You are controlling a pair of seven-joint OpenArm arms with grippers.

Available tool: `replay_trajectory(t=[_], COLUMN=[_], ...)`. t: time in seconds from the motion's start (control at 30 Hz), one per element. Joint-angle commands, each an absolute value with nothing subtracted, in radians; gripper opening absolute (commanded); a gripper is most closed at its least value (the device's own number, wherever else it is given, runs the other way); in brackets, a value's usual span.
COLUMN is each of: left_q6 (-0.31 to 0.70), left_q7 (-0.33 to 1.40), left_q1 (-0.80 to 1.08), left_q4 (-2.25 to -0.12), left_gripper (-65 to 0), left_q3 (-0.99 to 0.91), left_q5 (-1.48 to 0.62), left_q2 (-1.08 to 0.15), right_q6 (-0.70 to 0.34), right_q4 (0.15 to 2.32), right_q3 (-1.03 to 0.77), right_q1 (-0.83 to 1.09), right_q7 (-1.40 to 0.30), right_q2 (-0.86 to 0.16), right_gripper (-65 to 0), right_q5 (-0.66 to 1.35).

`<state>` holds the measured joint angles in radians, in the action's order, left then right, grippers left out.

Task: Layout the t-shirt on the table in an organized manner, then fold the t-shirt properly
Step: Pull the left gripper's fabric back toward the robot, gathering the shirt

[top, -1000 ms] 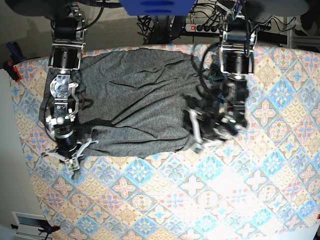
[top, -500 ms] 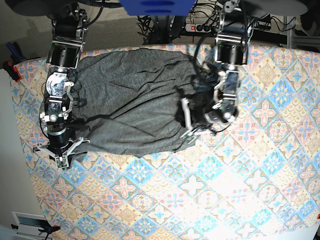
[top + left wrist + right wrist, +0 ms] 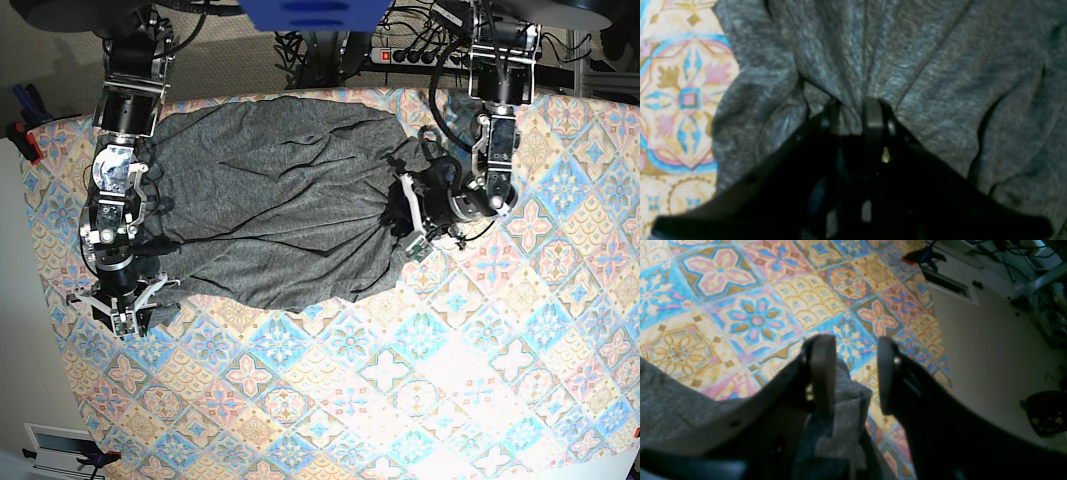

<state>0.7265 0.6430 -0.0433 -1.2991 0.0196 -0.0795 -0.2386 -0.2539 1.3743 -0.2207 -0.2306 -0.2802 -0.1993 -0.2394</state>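
Note:
The dark grey t-shirt [image 3: 270, 200] lies wrinkled across the back left of the patterned table [image 3: 450, 380]. My left gripper [image 3: 412, 228] sits at the shirt's right edge. In the left wrist view this left gripper [image 3: 852, 111] is shut on a pinch of the t-shirt [image 3: 940, 66], and pleats fan out from the fingertips. My right gripper [image 3: 120, 308] is at the shirt's lower left corner. In the right wrist view that right gripper [image 3: 853, 373] stands open, with a corner of the t-shirt [image 3: 846, 400] lying slack low between its fingers [image 3: 821, 373] over the table [image 3: 756, 320].
The table's left edge runs close beside my right gripper, with pale floor [image 3: 990, 356] beyond it. A power strip and cables [image 3: 400, 52] lie behind the table's back edge. A clamp [image 3: 25, 140] is fixed at the table's far left corner.
My left gripper has closed on the shirt's right edge and moved back and to the right, drawing the fabric with it. My right gripper has opened and let go of the left corner.

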Motion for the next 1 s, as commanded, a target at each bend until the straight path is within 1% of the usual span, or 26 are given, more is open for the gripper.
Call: replay_trajectory(t=[0.0, 0.13, 0.23, 0.43, 0.57, 0.8, 0.97], left_q6=[0.698, 0.698, 0.698, 0.698, 0.698, 0.698, 0.698], left_q7=[0.917, 0.915, 0.915, 0.917, 0.914, 0.914, 0.914], left_q1=[0.024, 0.059, 0.073, 0.074, 0.101, 0.12, 0.128], left_q4=[-1.267, -1.316, -1.346, -1.349, -1.348, -1.346, -1.351], left_gripper=[-52.8, -52.8, -52.8, -52.8, -52.8, -52.8, -52.8], left_q3=[0.007, -0.076, -0.104, -0.104, -0.108, -0.11, -0.11], left_q5=[0.142, 0.148, 0.15, 0.15, 0.148, 0.142, 0.142], left_q2=[-0.271, -0.277, -0.277, -0.285, -0.326, -0.39, -0.384], right_q6=[-0.246, -0.246, -0.246, -0.246, -0.246, -0.246, -0.248], right_q4=[1.394, 1.392, 1.377, 1.299, 1.291, 1.254, 1.264], right_q3=[-0.228, -0.229, -0.231, -0.243, -0.295, -0.297, -0.297], right_q1=[-0.255, -0.234, -0.213, -0.214, -0.213, -0.213, -0.211], right_q7=[-0.257, -0.263, -0.257, -0.255, -0.255, -0.255, -0.254], right_q2=[-0.211, -0.211, -0.211, -0.209, -0.209, -0.209, -0.185], right_gripper=[-45.0, -45.0, -45.0, -45.1, -45.1, -45.1, -45.1], right_q5=[-0.237, -0.234, -0.232, -0.232, -0.232, -0.234, -0.234])
